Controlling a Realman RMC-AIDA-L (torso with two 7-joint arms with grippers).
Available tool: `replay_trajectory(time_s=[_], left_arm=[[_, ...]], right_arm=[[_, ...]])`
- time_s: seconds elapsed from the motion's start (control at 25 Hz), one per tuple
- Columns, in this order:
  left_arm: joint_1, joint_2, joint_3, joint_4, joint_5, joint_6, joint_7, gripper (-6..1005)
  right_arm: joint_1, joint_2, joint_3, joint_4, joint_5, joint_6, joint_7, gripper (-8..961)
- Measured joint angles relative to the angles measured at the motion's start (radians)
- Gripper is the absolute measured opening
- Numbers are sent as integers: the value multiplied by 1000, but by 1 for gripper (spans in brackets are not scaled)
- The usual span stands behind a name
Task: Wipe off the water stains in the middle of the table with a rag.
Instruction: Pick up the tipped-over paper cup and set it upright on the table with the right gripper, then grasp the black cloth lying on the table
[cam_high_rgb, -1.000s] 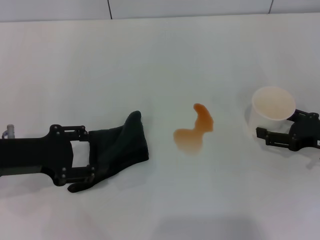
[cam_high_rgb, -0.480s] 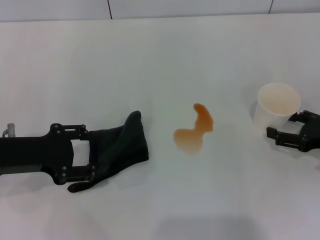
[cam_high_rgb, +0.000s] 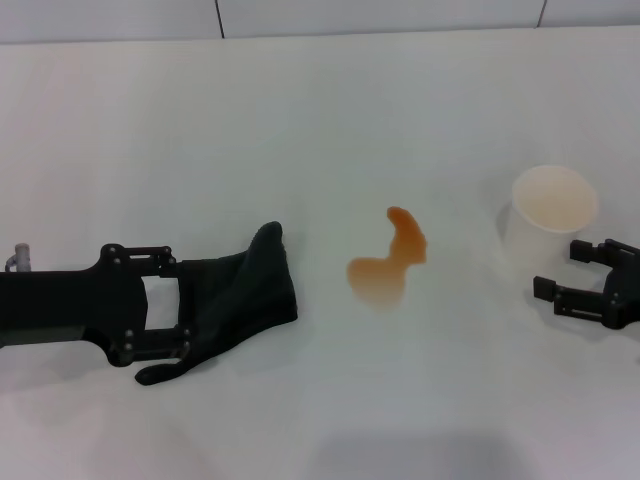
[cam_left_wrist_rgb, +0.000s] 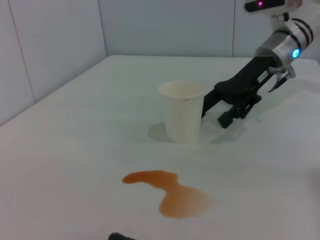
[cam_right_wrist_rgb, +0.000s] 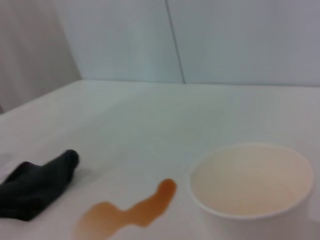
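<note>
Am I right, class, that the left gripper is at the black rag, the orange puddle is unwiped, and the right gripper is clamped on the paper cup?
Not quite. In the head view the right gripper is open and apart from the paper cup, not clamped. The left gripper is at the rag, and the puddle is unwiped.

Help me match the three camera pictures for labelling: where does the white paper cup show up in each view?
Head view: white paper cup stands at right, just ahead of the right gripper.
Left wrist view: cup at centre, beyond the orange-brown puddle.
Right wrist view: cup fills the lower right.
Shared landmark: the puddle, beside the cup in all three.
</note>
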Motion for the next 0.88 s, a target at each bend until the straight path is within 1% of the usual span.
replay_trajectory(time_s=[0.16, 0.32, 0.44, 0.56, 0.72, 0.88], left_arm=[[0, 0, -1, 0, 0, -2, 0, 645], [-2, -1, -1, 0, 0, -4, 1, 645], [-4, -2, 0, 0, 0, -4, 2, 645], [-5, -2, 0, 0, 0, -7, 2, 645], [-11, -4, 0, 0, 0, -14, -1, 645], [-15, -6, 0, 0, -1, -15, -2, 645]], right_arm=[[-13, 0, 27, -13, 3, -85, -31, 850], [-16, 0, 89, -14, 7, -189, -52, 851], [-15, 0, 141, -15, 44, -299, -66, 852], [-6, 0, 163, -29, 109, -425, -80, 850], [17, 2, 150, -118, 146, -515, -48, 848], [32, 3, 114, -233, 140, -523, 10, 846]])
